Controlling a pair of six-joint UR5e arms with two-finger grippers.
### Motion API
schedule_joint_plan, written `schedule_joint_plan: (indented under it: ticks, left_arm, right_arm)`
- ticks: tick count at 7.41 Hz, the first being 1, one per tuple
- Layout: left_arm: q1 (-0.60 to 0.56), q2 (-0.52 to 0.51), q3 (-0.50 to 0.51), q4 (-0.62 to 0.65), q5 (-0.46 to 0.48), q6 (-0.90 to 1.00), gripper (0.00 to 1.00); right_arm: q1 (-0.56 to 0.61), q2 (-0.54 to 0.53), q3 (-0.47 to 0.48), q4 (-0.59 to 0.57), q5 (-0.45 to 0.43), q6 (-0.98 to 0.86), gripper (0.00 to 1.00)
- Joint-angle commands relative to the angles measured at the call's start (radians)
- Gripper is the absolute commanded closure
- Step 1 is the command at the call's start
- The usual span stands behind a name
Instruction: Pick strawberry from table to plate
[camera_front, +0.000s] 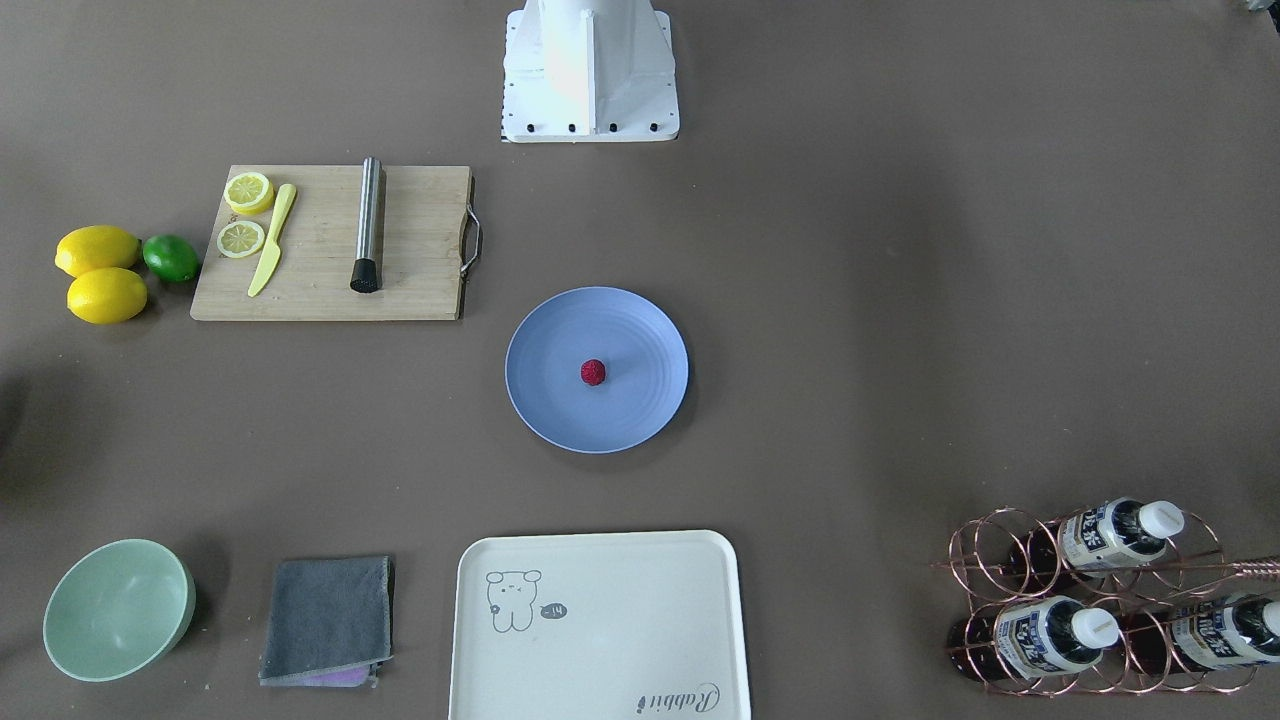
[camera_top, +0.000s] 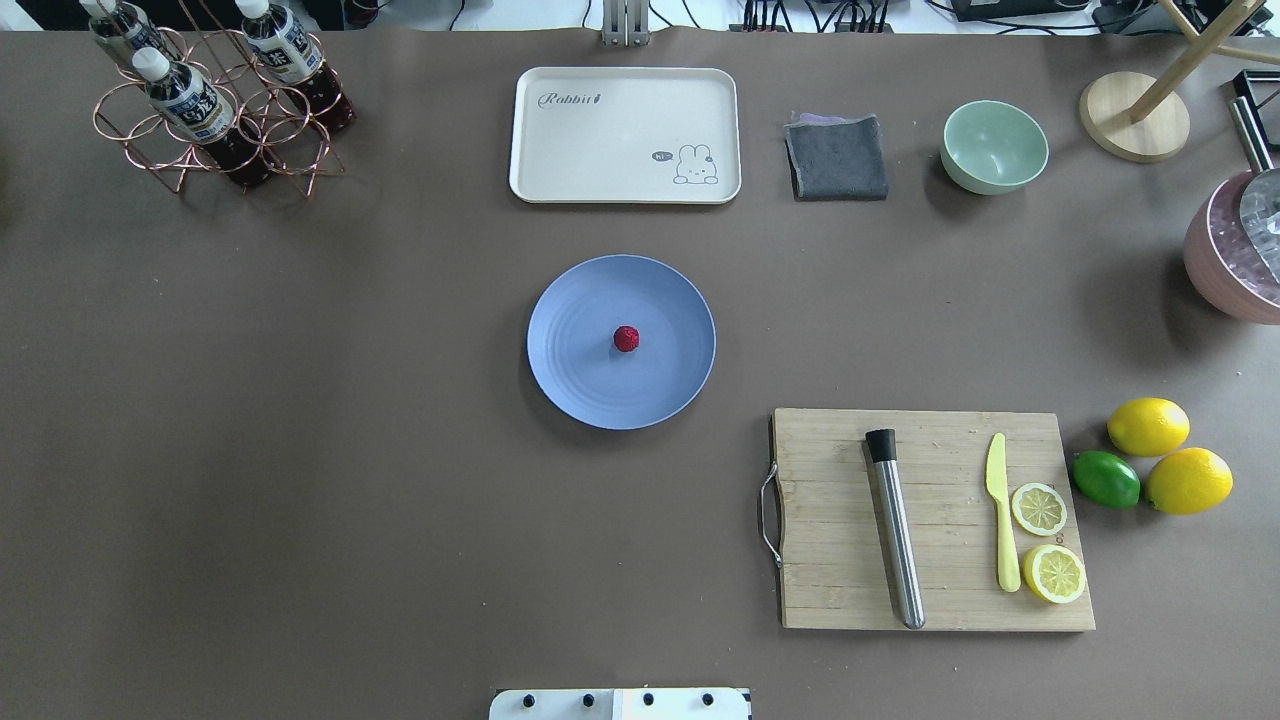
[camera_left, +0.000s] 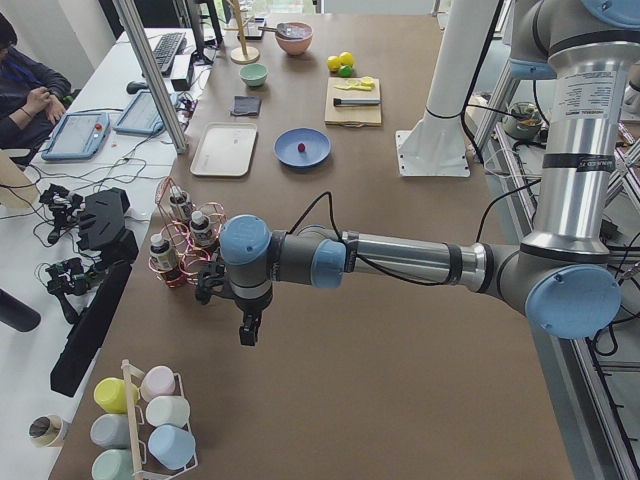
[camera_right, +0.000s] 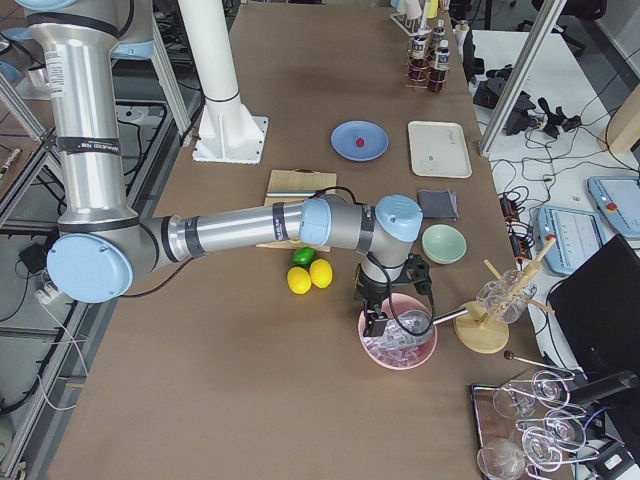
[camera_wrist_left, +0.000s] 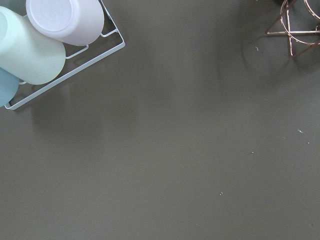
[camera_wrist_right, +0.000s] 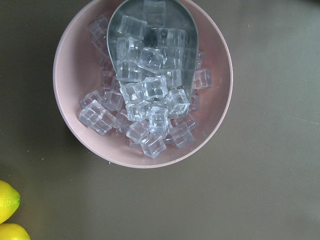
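- strawberry (camera_top: 626, 338) sits mid plate (camera_top: 570, 390), off the desk (camera_top: 300, 450); placement looks done
- left claw (camera_left: 246, 336), right claw (camera_right: 376, 322): far from plate; spread or pressed, cannot tell
- advice: retract wide, no nudging plate

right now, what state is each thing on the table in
strawberry: resting on the plate, near its middle
plate: flat on the table, holding only the strawberry
left claw: over bare table, open or shut cannot be told
right claw: over the pink bowl, open or shut cannot be told
pink bowl: holds ice cubes
mint bowl: upright, empty
cloth: folded
bottles: capped
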Motion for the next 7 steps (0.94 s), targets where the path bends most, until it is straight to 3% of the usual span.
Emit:
schedule_joint_plan:
  ticks: [1,7]
  left_arm:
    - [0.000,0.002,-0.012,0.000,0.000,-0.001,0.02]
    - [0.007,0.004,0.001,-0.002,-0.002,-0.002,0.02]
  right_arm:
    - [0.000,-0.001,0.001,0.000,0.004,-0.001,0.00]
    - [0.000,-0.001,0.001,0.000,0.009,0.001,0.00]
